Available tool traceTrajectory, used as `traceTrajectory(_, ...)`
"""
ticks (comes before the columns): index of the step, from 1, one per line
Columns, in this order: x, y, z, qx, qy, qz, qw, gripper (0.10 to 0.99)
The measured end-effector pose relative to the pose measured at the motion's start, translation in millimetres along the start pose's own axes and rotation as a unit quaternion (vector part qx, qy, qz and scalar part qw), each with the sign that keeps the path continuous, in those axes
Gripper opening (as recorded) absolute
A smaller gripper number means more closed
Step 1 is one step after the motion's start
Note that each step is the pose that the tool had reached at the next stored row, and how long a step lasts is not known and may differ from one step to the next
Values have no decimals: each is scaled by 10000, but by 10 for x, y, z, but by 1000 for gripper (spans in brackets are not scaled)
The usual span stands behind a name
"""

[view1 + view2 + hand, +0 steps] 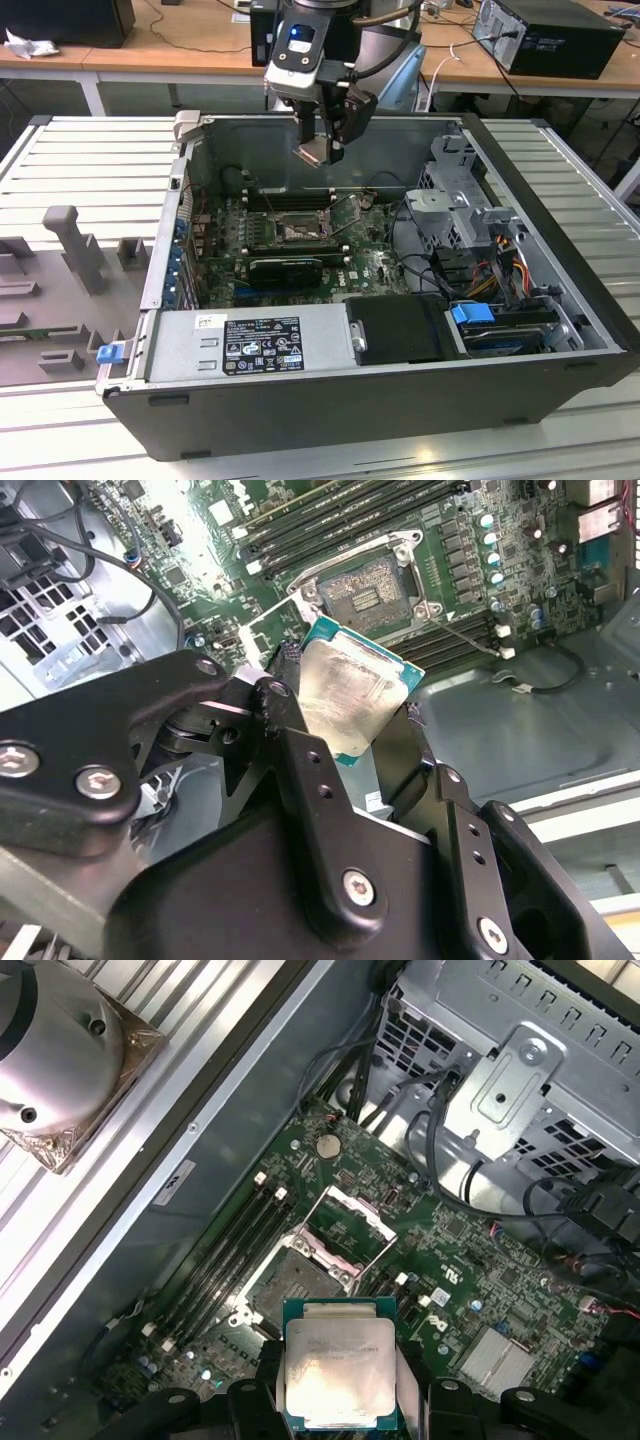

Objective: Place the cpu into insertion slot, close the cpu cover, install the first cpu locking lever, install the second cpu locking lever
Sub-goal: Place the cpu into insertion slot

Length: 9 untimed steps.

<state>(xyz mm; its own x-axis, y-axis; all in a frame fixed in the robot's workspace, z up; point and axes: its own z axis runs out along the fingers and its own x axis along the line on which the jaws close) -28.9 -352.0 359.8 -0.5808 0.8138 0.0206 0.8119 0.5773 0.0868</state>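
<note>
The cpu (pixel 312 152) (pixel 350 695) (pixel 338 1360), a thin square chip with a pale silver face and green edge, hangs in the air over the open computer case. My gripper (pixel 322 140) (pixel 338 1392) is shut on it, one black finger on each side. Below it on the green motherboard lies the insertion slot (pixel 300 228) (pixel 375 580) (pixel 290 1285), a dark square with a silvery rim and nothing in it. The cpu cover (pixel 350 1222) (pixel 270 630) stands tilted up and open beside the slot. A thin wire locking lever (pixel 462 632) sticks out next to the slot.
Long black memory slots (pixel 285 198) run beside the socket, and a black card (pixel 285 268) lies in front of it. The power supply (pixel 250 345) and a drive cage (pixel 460 200) with cables fill the case's front and right. My arm's round metal base stands outside.
</note>
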Motion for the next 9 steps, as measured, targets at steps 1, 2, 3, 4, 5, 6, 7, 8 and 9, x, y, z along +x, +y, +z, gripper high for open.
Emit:
traceTrajectory(1,0,0,0,0,-1,15,10000,529)
traceTrajectory(2,0,0,0,-1,-4,40,10000,529)
traceTrajectory(3,0,0,0,-1,-5,57,10000,529)
traceTrajectory(4,0,0,1,-1,-7,77,10000,529)
traceTrajectory(5,0,0,1,-2,-9,99,10000,529)
traceTrajectory(6,0,0,1,-2,-10,114,9999,529)
traceTrajectory(7,0,0,1,-3,-13,144,9999,529)
traceTrajectory(8,0,0,2,-4,-16,179,9998,529)
traceTrajectory(9,0,0,2,-4,-18,200,9998,529)
